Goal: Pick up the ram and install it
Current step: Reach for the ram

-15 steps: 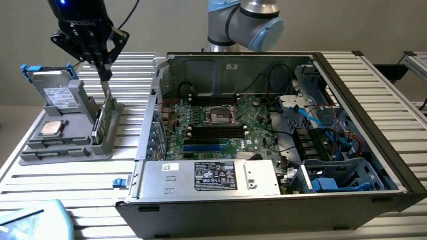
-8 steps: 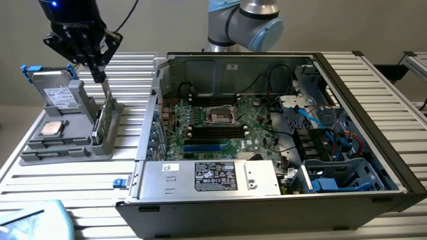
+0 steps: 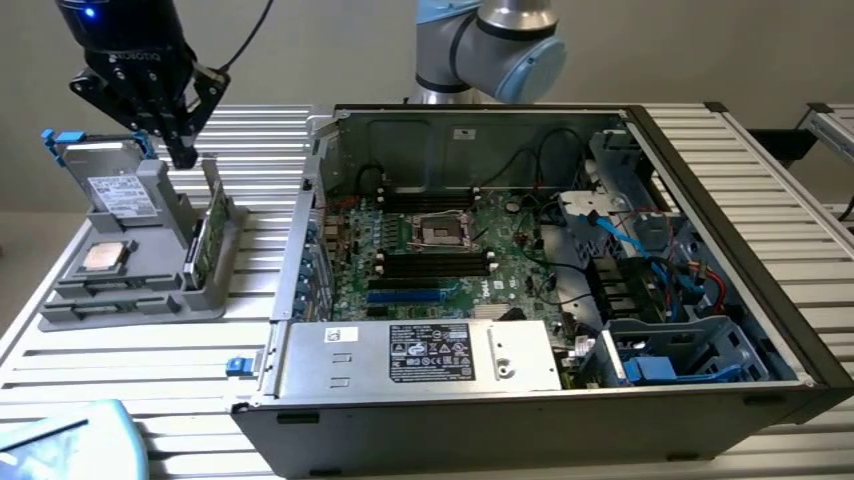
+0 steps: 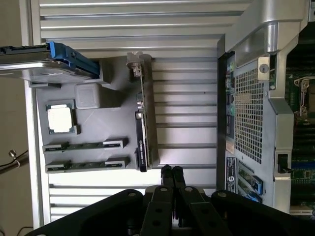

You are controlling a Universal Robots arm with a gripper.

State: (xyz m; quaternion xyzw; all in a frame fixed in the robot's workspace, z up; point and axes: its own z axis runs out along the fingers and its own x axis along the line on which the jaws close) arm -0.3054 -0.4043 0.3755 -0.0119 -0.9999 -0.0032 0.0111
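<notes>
Ram (image 4: 83, 146) in tray (image 4: 98, 123) — jaws closed, empty

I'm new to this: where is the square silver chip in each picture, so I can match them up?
Exterior view: the chip lies flat on the grey holder at the exterior view's left, outside the computer case, just nearer the camera than the upright drive.
Wrist view: the chip sits on the grey holder, between the drive and two ram sticks.
Shared landmark: the blue-tabbed drive.
</notes>
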